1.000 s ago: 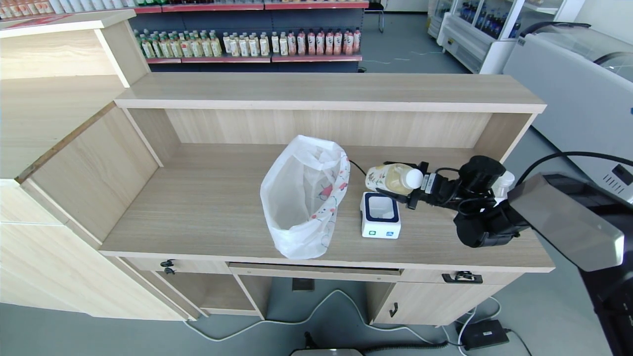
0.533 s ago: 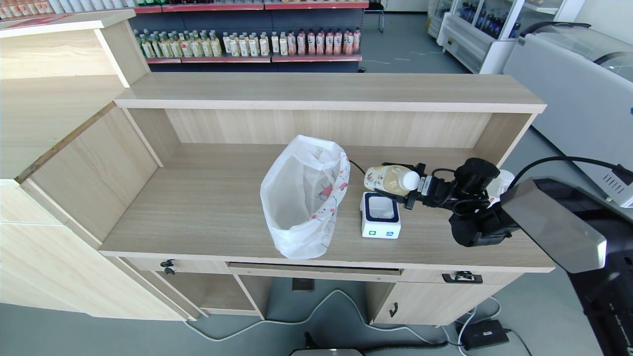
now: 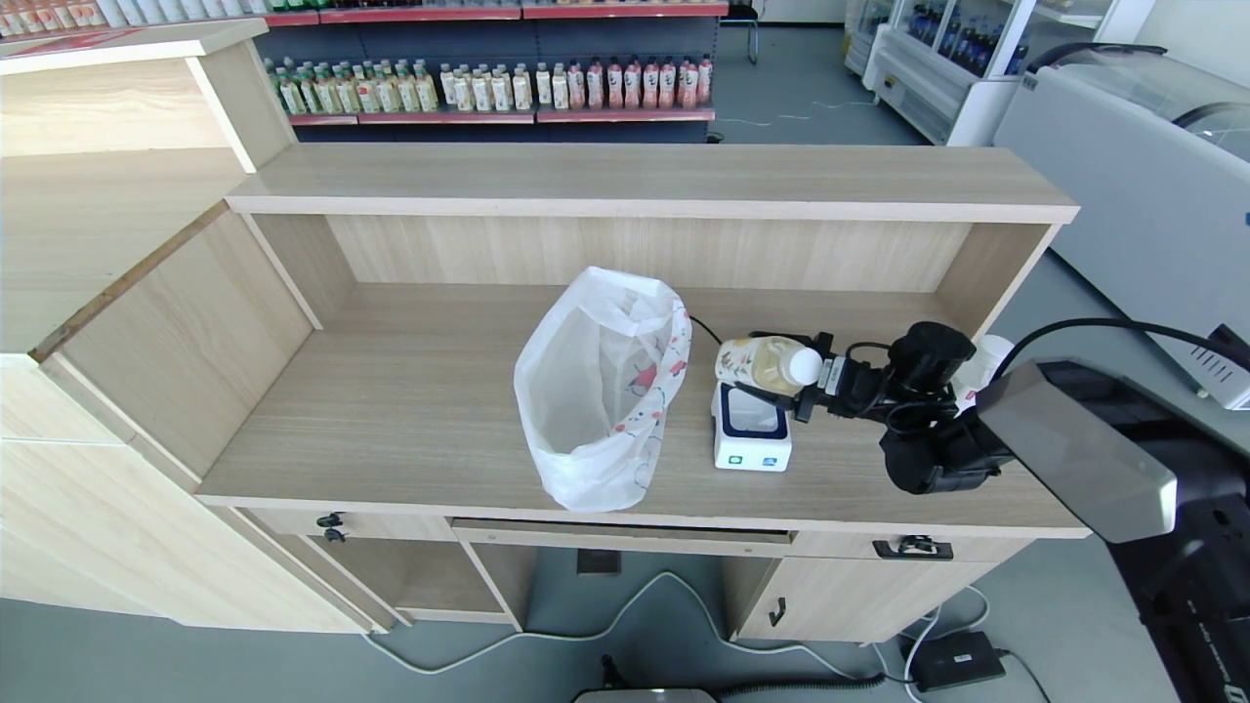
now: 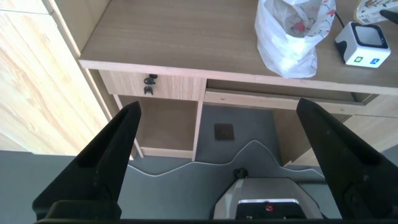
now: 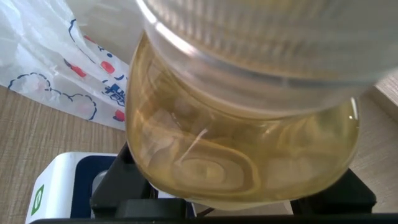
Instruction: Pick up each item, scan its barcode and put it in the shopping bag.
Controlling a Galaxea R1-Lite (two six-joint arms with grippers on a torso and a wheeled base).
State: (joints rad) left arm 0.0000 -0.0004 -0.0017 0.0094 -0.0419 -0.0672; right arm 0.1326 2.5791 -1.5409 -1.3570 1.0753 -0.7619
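Over the wooden counter [image 3: 410, 420], my right claw [image 3: 773, 364] is clamped on the bottle [image 3: 747, 357], which lies sideways just above the scanner [image 3: 750, 434], base toward the shopping bag [image 3: 601, 391].

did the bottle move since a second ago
Yes. The bottle has shifted slightly toward the shopping bag and now hangs over the scanner's far edge.

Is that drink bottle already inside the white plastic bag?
No, the bottle is held sideways in the right pincer, just above the little white scanner, beside the bag.
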